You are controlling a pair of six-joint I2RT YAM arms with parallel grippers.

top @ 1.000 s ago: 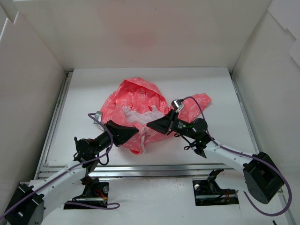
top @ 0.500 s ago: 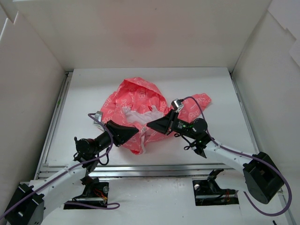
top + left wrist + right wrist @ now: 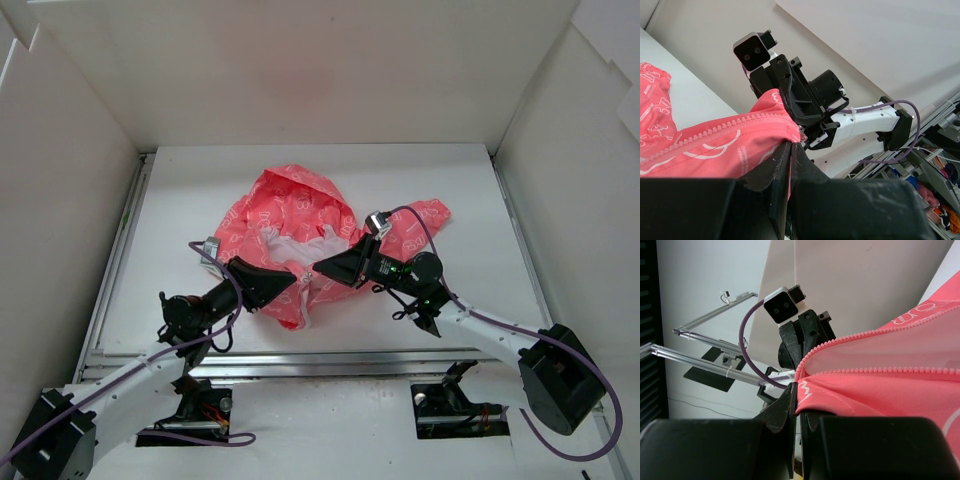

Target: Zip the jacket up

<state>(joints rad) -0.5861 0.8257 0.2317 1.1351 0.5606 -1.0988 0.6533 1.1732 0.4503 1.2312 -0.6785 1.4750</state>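
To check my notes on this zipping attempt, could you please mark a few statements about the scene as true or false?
1. The left gripper is shut on the jacket. True.
2. The right gripper hangs open, clear of the jacket. False: it is shut on jacket fabric.
3. The jacket is blue. False: it is coral-pink with white print.
4. Zipper teeth show in the right wrist view. True.

The left arm (image 3: 150, 365) has shifted very slightly back toward the near edge of the table (image 3: 450, 200). The left gripper (image 3: 296, 281), clamped on the jacket (image 3: 295, 205), now sits a touch lower in the top view.
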